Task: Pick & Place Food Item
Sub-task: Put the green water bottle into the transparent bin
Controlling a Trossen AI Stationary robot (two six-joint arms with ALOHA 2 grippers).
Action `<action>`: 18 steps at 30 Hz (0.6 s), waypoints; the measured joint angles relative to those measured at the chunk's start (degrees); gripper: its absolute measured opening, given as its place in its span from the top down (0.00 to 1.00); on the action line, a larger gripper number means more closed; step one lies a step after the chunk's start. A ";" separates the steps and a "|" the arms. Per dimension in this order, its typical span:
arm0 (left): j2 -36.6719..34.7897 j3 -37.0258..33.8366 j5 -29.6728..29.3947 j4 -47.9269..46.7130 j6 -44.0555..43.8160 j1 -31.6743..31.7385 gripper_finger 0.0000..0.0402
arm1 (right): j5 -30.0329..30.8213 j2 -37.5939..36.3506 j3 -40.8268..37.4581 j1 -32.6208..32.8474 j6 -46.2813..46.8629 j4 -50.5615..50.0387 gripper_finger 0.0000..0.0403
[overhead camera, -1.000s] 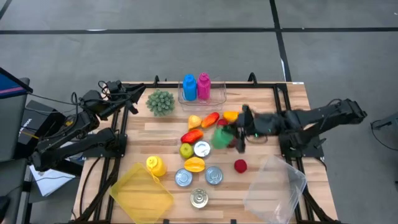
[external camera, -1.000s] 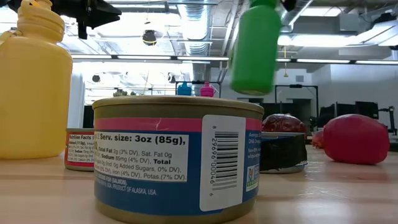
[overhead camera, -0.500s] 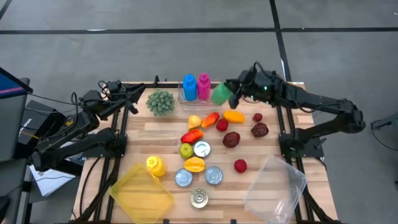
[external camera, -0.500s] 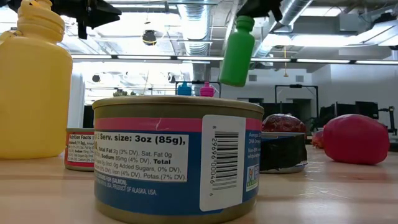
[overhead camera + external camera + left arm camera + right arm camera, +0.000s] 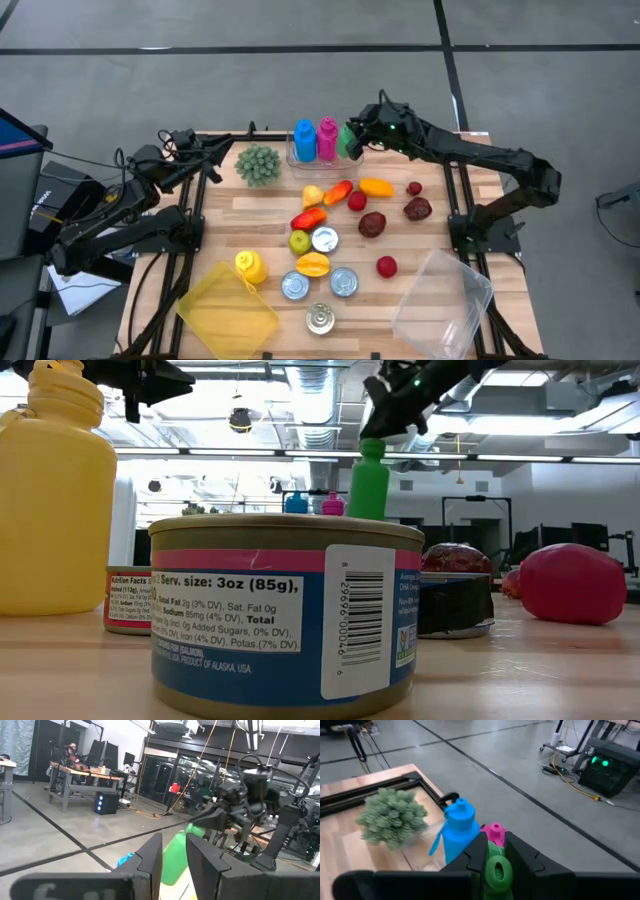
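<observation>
- High view: right gripper (image 5: 352, 139) is clamped on the green bottle (image 5: 347, 141), held over the clear tray (image 5: 356, 152) just beside the pink bottle (image 5: 327, 138)
- Lower it straight, upright, clear of that neighbour
- Left gripper (image 5: 222, 151) waits well apart, fingers near together

green bottle (image 5: 347, 141) | upright | beside pink bottle (image 5: 327, 138) | clear tray (image 5: 358, 150)
</observation>
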 joint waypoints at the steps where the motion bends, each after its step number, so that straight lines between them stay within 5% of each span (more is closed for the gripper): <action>1: 0.00 0.00 0.00 0.01 0.00 0.00 0.81 | -0.02 0.42 0.00 -0.48 0.18 0.06 0.88; 18: 0.00 0.00 0.01 0.01 -0.02 -0.01 0.81 | -1.60 9.88 0.02 -2.02 1.73 1.77 0.88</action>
